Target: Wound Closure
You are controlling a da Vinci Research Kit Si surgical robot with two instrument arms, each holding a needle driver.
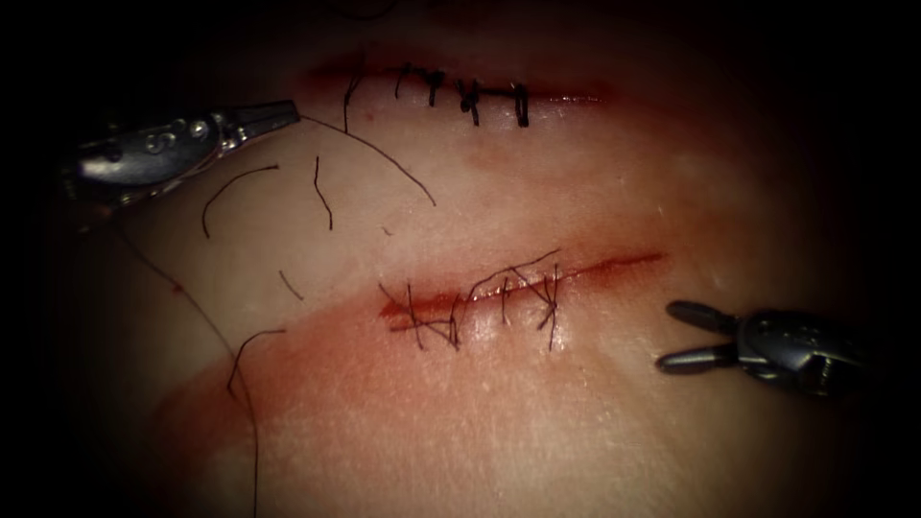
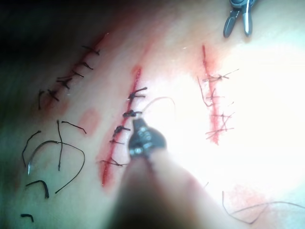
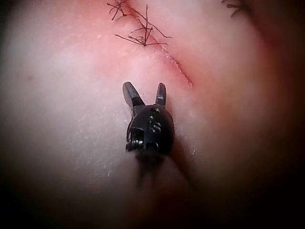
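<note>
**Item 1, curved needle:** cannot be told apart from the loose dark strands on the tissue; neither hand holds it.

**Item 2, pale pink pork-belly tissue**: carries 2 cuts in the endoscope view.
- The central red cut is crossed by thin dark stitches over its left part. Its right end lies unstitched.
- The upper cut bears a row of thicker black stitches.
- Smeared red fluid spreads below and left of the central cut.

**Item 3, thin dark thread**: runs from the left hand's tip down and rightward across the tissue, ending short of the central cut.

**Item 4, left hand**, silver metal: lies left of both cuts, clenched on the end of that thread. In the left wrist view its tip sits just beside the stitched cut.

**Item 5, right hand**, dark metal: lies right of the central cut and just below its line. It is released, jaws spread, grasping nothing, and the right wrist view shows the same.

**Item 6, short cut ends of thread**: several lie scattered on the tissue's left side.

**Item 7, long strand**: trails from under the left hand toward the lower edge.
</note>
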